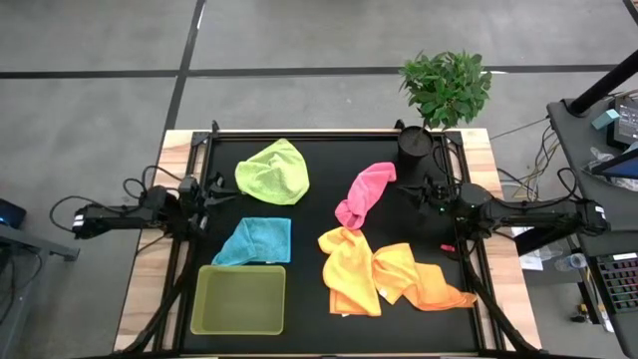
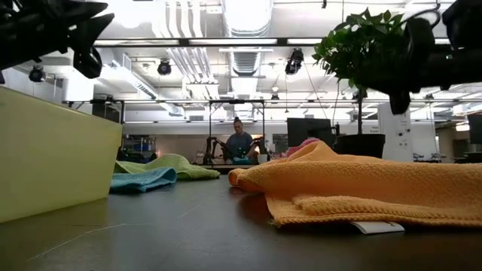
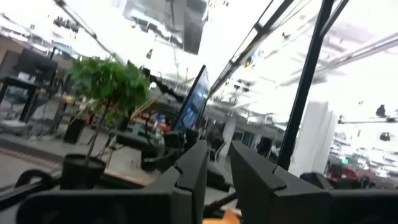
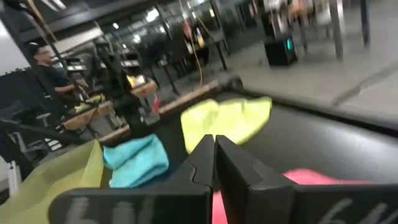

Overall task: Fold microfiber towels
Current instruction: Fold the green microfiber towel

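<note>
Five towels lie loose on the black table (image 1: 309,329): lime green (image 1: 271,172) at the far left, light blue (image 1: 254,241) nearer, pink (image 1: 364,192) at the far middle, and yellow (image 1: 349,271) and orange (image 1: 419,276) crumpled together at the near right. My left gripper (image 1: 221,191) hovers at the table's left side beside the lime green towel, its fingers (image 3: 199,171) a narrow gap apart and empty. My right gripper (image 1: 414,189) hovers at the right beside the pink towel, its fingers (image 4: 202,155) shut and empty.
A translucent lime-green tray (image 1: 239,299) stands at the near left, just in front of the light blue towel. A potted plant (image 1: 444,95) in a black pot stands at the far right corner. A person (image 2: 239,143) sits in the room beyond the table.
</note>
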